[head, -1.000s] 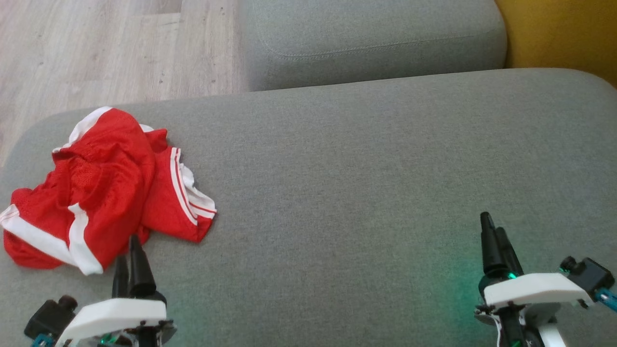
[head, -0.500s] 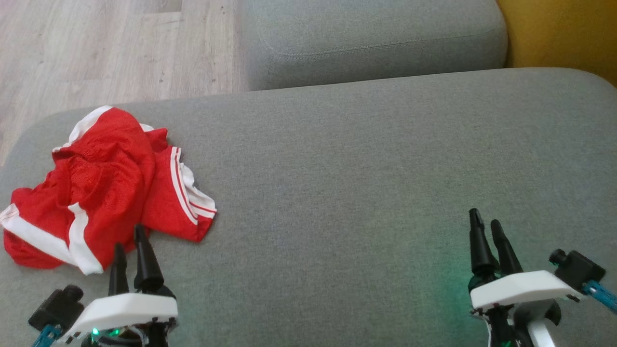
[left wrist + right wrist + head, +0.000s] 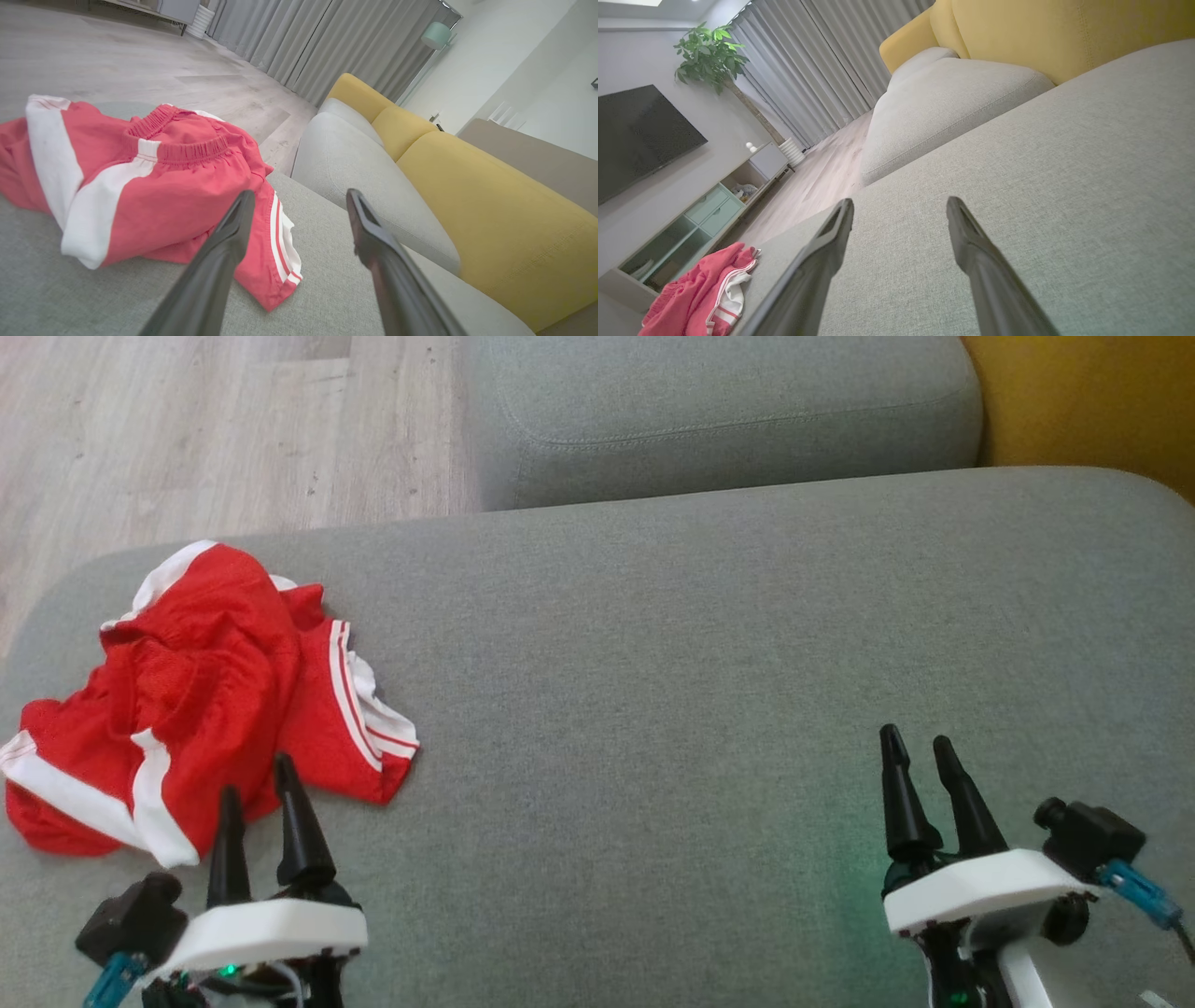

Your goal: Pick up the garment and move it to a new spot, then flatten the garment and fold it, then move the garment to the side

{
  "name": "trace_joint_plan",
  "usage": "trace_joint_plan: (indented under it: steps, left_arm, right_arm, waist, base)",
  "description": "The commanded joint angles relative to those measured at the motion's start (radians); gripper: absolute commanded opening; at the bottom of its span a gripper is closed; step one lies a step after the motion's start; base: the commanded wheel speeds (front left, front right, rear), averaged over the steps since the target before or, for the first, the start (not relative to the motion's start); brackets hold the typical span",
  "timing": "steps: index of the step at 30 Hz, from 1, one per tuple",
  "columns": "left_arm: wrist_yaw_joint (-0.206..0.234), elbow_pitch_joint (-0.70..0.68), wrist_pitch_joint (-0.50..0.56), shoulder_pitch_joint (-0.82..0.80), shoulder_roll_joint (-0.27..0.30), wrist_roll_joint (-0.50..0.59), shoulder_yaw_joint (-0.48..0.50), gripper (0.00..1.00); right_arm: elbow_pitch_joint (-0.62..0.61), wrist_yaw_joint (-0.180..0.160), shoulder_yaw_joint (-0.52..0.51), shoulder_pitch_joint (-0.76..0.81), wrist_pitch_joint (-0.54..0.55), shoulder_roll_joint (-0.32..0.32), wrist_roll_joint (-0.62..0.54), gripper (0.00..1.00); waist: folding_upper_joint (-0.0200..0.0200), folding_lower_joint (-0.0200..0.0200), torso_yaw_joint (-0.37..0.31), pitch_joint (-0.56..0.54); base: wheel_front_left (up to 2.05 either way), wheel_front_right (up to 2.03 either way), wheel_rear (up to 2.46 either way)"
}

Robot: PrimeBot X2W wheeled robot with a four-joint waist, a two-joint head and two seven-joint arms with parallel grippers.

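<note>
The garment (image 3: pixel 196 700) is a pair of red shorts with white stripes, lying crumpled at the left end of the grey cushion (image 3: pixel 672 663). My left gripper (image 3: pixel 257 775) stands open at the shorts' near edge, its fingertips over the red cloth with nothing between them. In the left wrist view the garment (image 3: pixel 140 186) lies just ahead of and left of the left gripper (image 3: pixel 299 198). My right gripper (image 3: pixel 915 742) is open over bare cushion at the lower right, far from the shorts. The right wrist view shows the garment (image 3: pixel 705 294) at its lower left, beyond the open right gripper (image 3: pixel 900 205).
A second grey cushion (image 3: pixel 719 411) sits behind the first, with yellow upholstery (image 3: pixel 1083 401) at the far right. Wooden floor (image 3: pixel 187 439) lies past the cushion's left and far edge. A TV (image 3: pixel 640 135), a low cabinet (image 3: pixel 700 214) and a plant (image 3: pixel 707 56) stand across the room.
Both grippers have advanced and their fingers now show spread apart. The left one has reached the shorts' near edge; the right has shifted left. The garment has not moved.
</note>
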Motion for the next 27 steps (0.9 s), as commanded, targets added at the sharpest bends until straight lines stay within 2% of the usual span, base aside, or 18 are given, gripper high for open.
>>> trace_joint_plan:
  steps: [1, 27]
  left_arm:
    - [0.009, -0.045, -0.014, -0.024, 0.009, 0.038, 0.01, 1.0]
    - [0.034, -0.067, -0.09, -0.021, 0.01, 0.344, -0.028, 1.0]
  right_arm:
    - [-0.039, -0.001, 0.024, -0.056, -0.018, -0.008, -0.041, 1.0]
    - [-0.042, -0.001, 0.054, -0.071, -0.095, -0.01, -0.364, 1.0]
  waist:
    - [0.0, -0.0001, 0.0, 0.001]
    - [0.0, -0.0001, -0.003, -0.017]
  base:
    - [0.0, 0.0, 0.0]
    - [0.0, 0.0, 0.0]
